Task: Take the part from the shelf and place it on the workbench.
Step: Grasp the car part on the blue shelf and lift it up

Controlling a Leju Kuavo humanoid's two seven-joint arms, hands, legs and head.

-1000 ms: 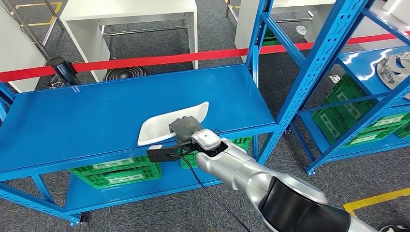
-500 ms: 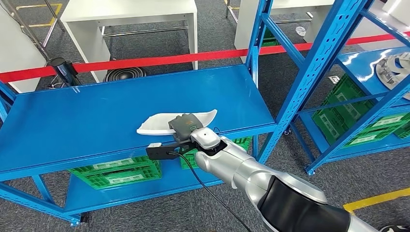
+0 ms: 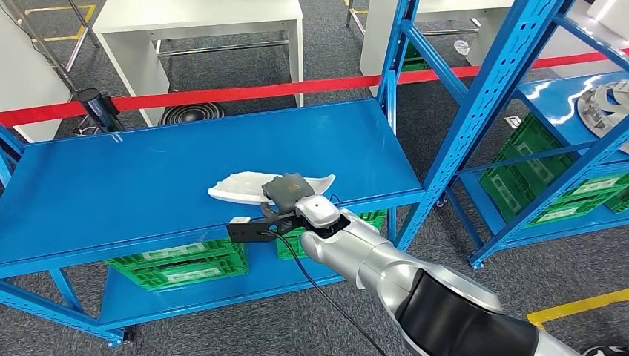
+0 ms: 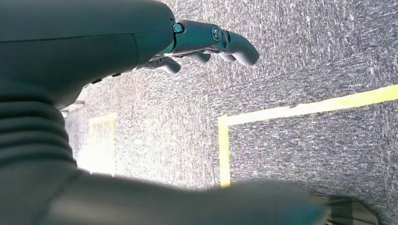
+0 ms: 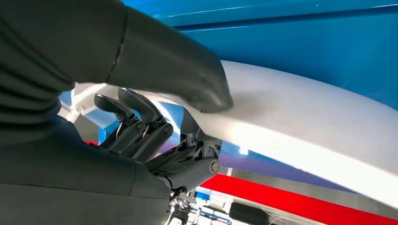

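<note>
A long curved white part (image 3: 236, 185) hangs just above the front right of the blue workbench top (image 3: 148, 170). My right hand (image 3: 289, 194) grips it near its middle. In the right wrist view the thumb (image 5: 180, 70) presses on the part's (image 5: 305, 126) upper face and the dark fingers (image 5: 141, 126) curl beneath it. The part lies nearly level, seen edge-on. Whether it touches the bench top I cannot tell. My left hand (image 4: 206, 42) hangs over grey carpet, fingers loosely bent and holding nothing.
A tall blue shelf rack (image 3: 512, 67) stands to the right, with a silver metal part (image 3: 604, 104) on its shelf. Green crates (image 3: 178, 263) sit under the workbench and under the rack (image 3: 549, 185). Red barrier tape (image 3: 245, 91) runs behind, with a white table (image 3: 200, 22) beyond it.
My right hand has turned, so the white part went from showing its broad face to lying nearly level and edge-on. It has also risen slightly over the bench.
</note>
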